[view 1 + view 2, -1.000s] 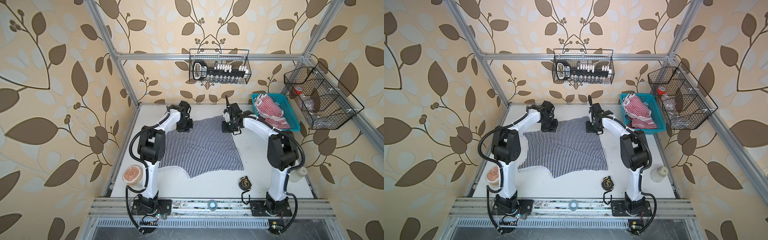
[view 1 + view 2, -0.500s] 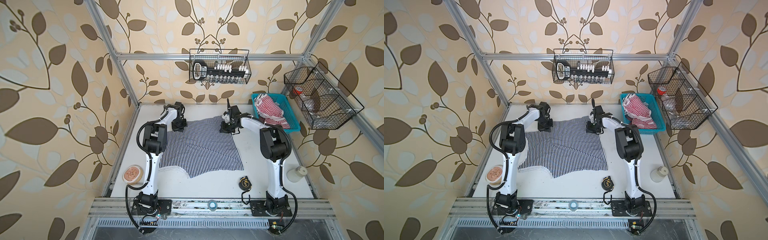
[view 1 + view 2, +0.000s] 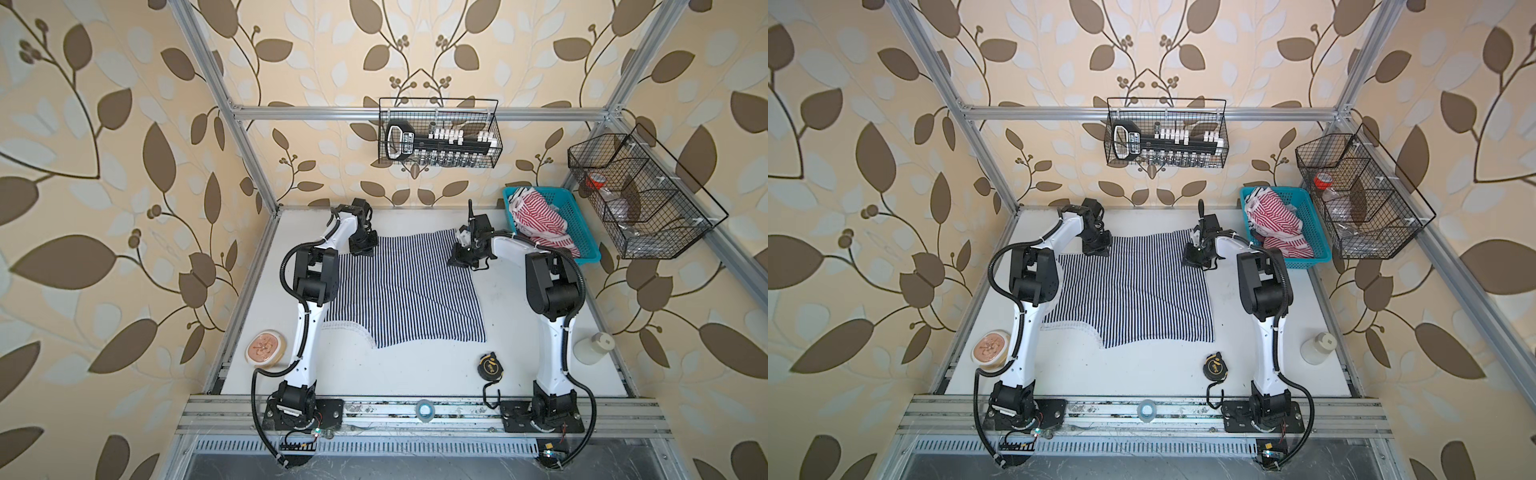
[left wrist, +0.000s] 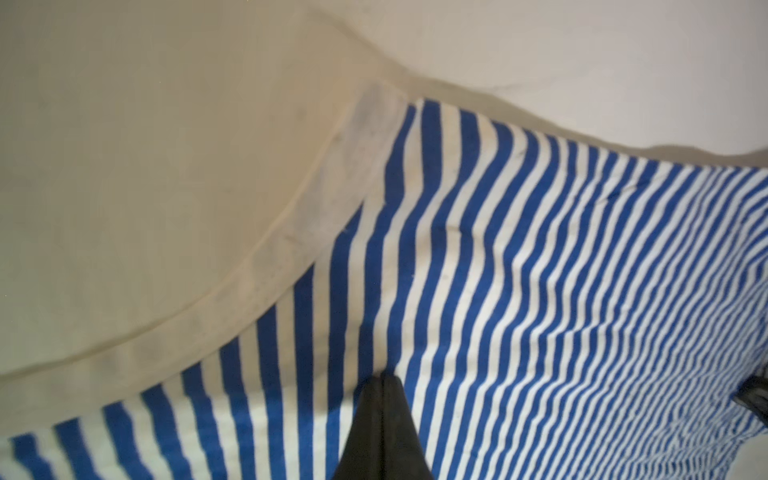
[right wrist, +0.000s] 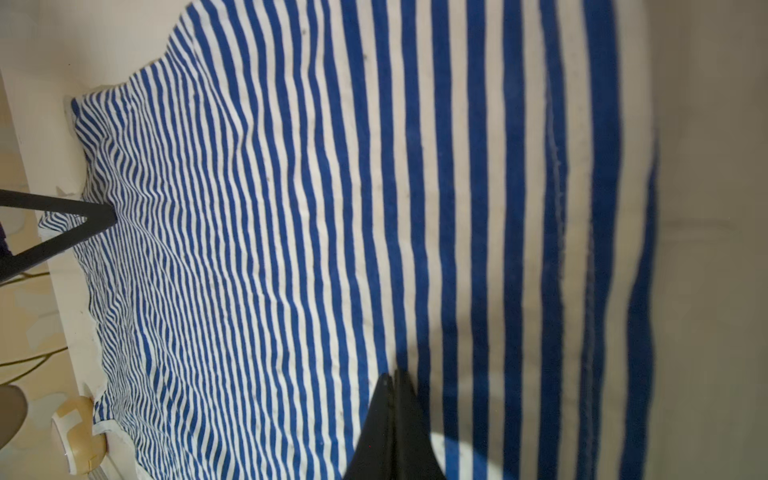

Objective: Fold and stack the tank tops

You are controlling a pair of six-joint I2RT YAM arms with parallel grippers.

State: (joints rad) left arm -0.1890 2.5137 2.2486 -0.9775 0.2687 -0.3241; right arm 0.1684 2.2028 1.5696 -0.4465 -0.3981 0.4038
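The navy-and-white tank top (image 3: 407,291) (image 3: 1129,291) lies spread flat on the white table. My left gripper (image 3: 362,249) (image 3: 1096,251) stands at its far left corner. In the left wrist view its jaws (image 4: 382,376) are shut, with the cloth (image 4: 540,270) puckered at the tips beside the white trim (image 4: 291,245). My right gripper (image 3: 457,262) (image 3: 1192,262) is at the far right edge and is shut (image 5: 392,374) on the striped cloth (image 5: 291,208). The red-and-white tank top (image 3: 540,218) (image 3: 1275,220) sits crumpled in the blue basket (image 3: 590,249).
Near the front are a round tin (image 3: 266,348) at left, a black tape measure (image 3: 490,366), a white bottle (image 3: 592,348) at right and a tape roll (image 3: 424,410) on the rail. Wire baskets (image 3: 438,133) (image 3: 640,199) hang on the back and right walls.
Both arms have come down, their grippers sinking toward the table. The grippers have stayed at the far corners of the navy tank top, which has hardly shifted.
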